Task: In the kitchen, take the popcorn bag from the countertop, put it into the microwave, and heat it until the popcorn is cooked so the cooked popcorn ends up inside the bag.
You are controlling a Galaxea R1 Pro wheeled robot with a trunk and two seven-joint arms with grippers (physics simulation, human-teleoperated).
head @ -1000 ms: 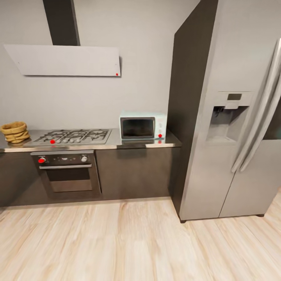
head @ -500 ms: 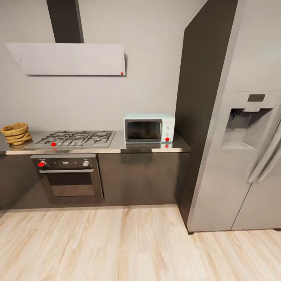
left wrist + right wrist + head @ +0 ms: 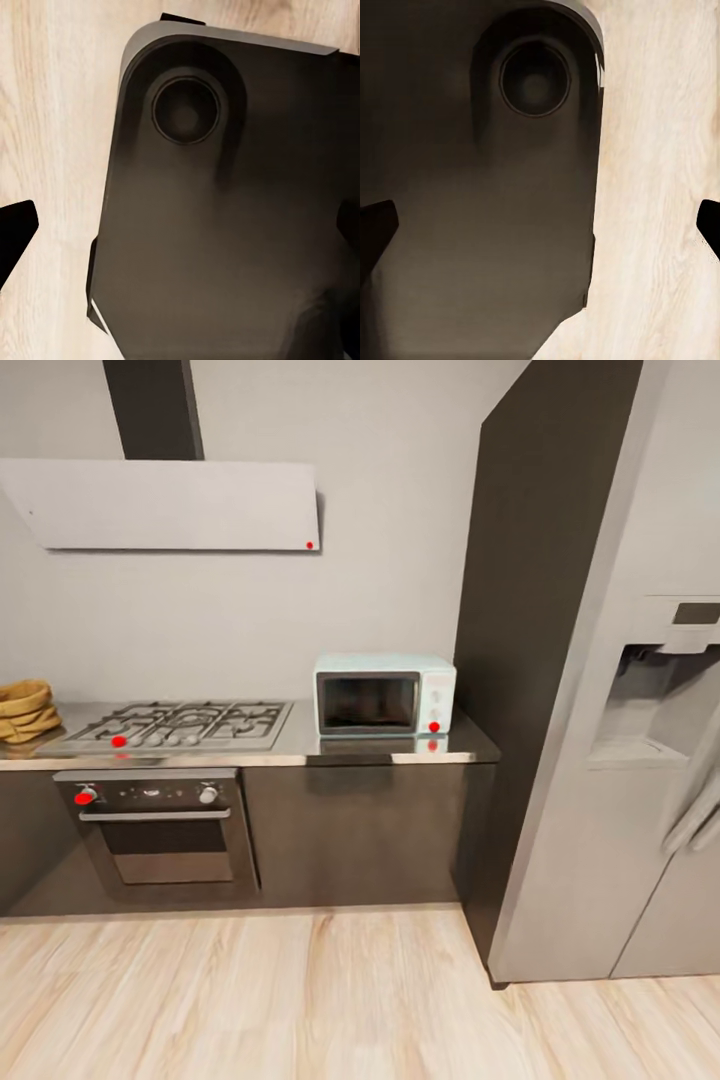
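The tan popcorn bag (image 3: 22, 710) stands on the grey countertop (image 3: 395, 748) at the far left of the head view, partly cut off by the frame edge. At the countertop's right end sits the pale-blue microwave (image 3: 384, 694), its dark glass door closed. No popcorn can be seen. My left gripper (image 3: 180, 236) hangs open over my own dark base (image 3: 225, 187) and the wood floor. My right gripper (image 3: 541, 229) is open too, over the base (image 3: 472, 225), with nothing between its fingers. Both are far from the counter.
A steel gas hob (image 3: 175, 725) lies between bag and microwave, with a black built-in oven (image 3: 155, 825) below and a hood (image 3: 165, 505) above. A tall dark panel and a steel fridge (image 3: 640, 780) stand right of the counter. Light wood floor (image 3: 300, 1000) stretches in front.
The whole head view has shifted: the counter and fridge look larger and nearer, and the bag has slid to the left edge. Nothing in the kitchen itself has moved.
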